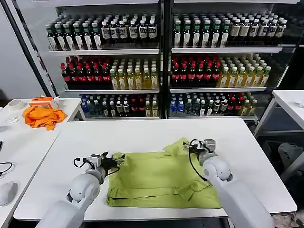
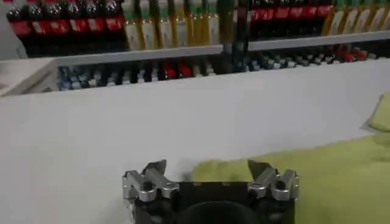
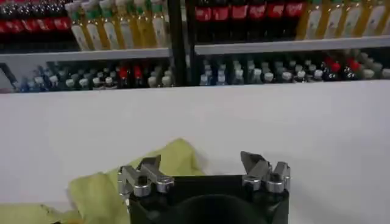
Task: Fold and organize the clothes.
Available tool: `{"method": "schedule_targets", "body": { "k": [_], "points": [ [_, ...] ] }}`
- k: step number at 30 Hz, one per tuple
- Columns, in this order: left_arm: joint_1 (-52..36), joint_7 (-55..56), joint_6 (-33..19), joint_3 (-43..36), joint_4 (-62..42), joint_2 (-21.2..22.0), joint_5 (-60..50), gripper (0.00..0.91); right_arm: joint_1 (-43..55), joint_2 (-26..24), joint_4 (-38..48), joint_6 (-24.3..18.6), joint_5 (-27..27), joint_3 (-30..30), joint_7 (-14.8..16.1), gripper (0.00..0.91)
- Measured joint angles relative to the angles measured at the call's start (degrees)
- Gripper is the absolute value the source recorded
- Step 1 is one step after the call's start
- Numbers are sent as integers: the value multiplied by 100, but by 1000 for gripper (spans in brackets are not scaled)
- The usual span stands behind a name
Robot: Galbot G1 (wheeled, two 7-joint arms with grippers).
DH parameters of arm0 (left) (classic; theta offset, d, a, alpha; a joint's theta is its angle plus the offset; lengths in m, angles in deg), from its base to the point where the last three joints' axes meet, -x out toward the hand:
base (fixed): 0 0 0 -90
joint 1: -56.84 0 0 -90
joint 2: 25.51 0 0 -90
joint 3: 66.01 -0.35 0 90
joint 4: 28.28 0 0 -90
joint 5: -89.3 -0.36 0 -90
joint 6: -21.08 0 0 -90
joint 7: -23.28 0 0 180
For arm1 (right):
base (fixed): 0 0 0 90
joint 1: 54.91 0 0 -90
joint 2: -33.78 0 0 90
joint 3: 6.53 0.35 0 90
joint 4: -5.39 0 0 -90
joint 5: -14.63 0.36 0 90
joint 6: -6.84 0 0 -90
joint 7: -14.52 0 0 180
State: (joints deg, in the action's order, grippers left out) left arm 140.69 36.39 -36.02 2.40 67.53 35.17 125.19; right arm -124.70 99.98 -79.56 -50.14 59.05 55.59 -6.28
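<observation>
T-shirt (image 1: 159, 178): lime green, lying flat on my white tabletop (image 1: 142, 135), toward the near edge and roughly centred between my two arms.
T-shirt look: soft plain fabric, spread into a rough rectangle; the near edge looks doubled over into a thick band, and a bunched peak of cloth rises at the far right corner, just by my right gripper. I cannot make out the collar.
Left gripper (image 1: 116, 161): sits at the shirt's left edge, low over the tabletop; in my left wrist view (image 2: 210, 170) the jaws stand wide apart with nothing between them, green cloth just beyond the right-hand finger.
Right gripper (image 1: 190, 147): at the far right corner of the shirt, beside the raised peak; in my right wrist view (image 3: 204, 167) the jaws are spread wide and hold nothing, with the yellow-green fold lying under and beside one finger.
Around the shirt: the rest of the tabletop near it is bare white surface, so I see nothing lying between either gripper and the cloth.
Side table (image 1: 28, 142): on my left, carrying a crumpled orange cloth (image 1: 42, 117) at its far end, well apart from the shirt, plus a pale rounded object near its front edge that I cannot identify.
Background: drinks shelving (image 1: 166, 61) stacked with bottles runs behind the tabletop.
Right side: another white table (image 1: 289, 102) stands off to my right.
</observation>
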Motion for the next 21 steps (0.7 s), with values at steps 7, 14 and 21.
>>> {"method": "schedule_targets", "body": {
  "k": [7,14,21],
  "points": [
    [-80,-72,-15,-79,-172,36,46,20,171,180,333,-47,35,-170,56,0],
    [-58,-168,-49,-89,-212,9,54,20,211,257,474,-108,44,-225,103,0],
    [41,-271,-114,-45,-171,25,148,20,193,287,501,-188,34,-224,167,0]
  ]
}}
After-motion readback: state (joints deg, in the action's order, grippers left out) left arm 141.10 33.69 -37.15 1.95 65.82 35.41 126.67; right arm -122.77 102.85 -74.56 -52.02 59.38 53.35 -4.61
